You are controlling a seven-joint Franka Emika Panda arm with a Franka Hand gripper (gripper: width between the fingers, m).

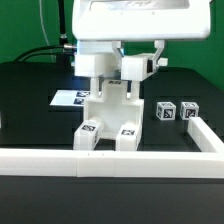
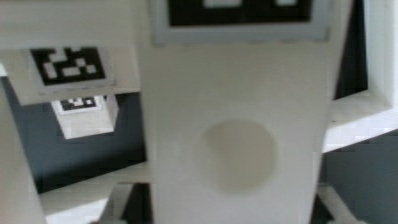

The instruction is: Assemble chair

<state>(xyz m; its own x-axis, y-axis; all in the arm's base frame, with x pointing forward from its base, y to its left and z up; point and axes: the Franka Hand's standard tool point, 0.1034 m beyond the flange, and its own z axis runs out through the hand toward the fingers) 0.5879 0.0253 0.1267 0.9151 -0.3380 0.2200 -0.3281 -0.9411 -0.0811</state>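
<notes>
The chair (image 1: 108, 122) stands against the front border rail as a joined white piece, with two blocky tagged feet at the bottom and an upright slab between them. My gripper (image 1: 113, 88) comes down from above onto the white block at the chair's upper right. In the wrist view that block (image 2: 240, 110) fills the middle, with a tag at its far end. My gripper (image 2: 231, 200) has a finger (image 2: 139, 196) against each side of that block, so it looks shut on it. Two small tagged chair blocks (image 1: 166, 110) (image 1: 189, 111) lie loose on the exterior view's right.
The marker board (image 1: 68, 98) lies flat behind the chair on the exterior view's left. The long white border rail (image 1: 40, 158) runs along the front and turns back at the right (image 1: 206, 134). The table top is black.
</notes>
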